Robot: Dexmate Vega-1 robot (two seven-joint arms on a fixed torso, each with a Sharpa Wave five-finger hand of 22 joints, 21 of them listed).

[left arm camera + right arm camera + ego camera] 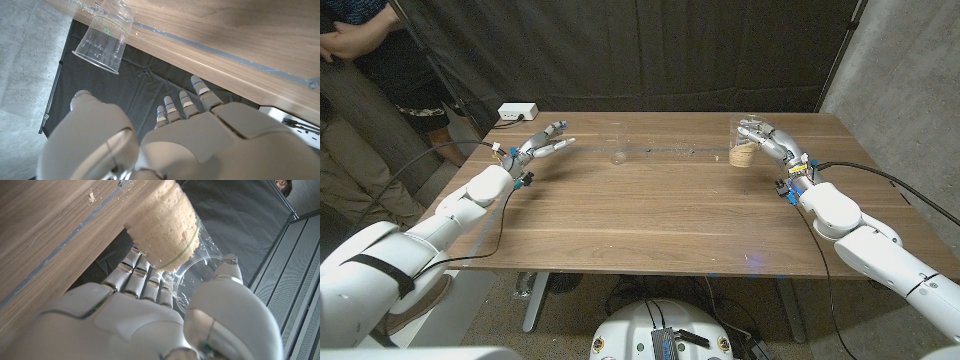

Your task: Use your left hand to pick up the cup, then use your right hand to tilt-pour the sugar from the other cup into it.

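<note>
right hand [150, 315] gripping sugar cup [165, 235]

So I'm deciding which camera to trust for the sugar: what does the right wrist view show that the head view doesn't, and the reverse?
Right wrist view alone: the sugar's surface and the cup's green line up close. Head view alone: the empty clear plastic cup, the left hand open beside it, the white power strip. Both: the right hand around the clear plastic cup of tan sugar, held above the wooden table.
</note>
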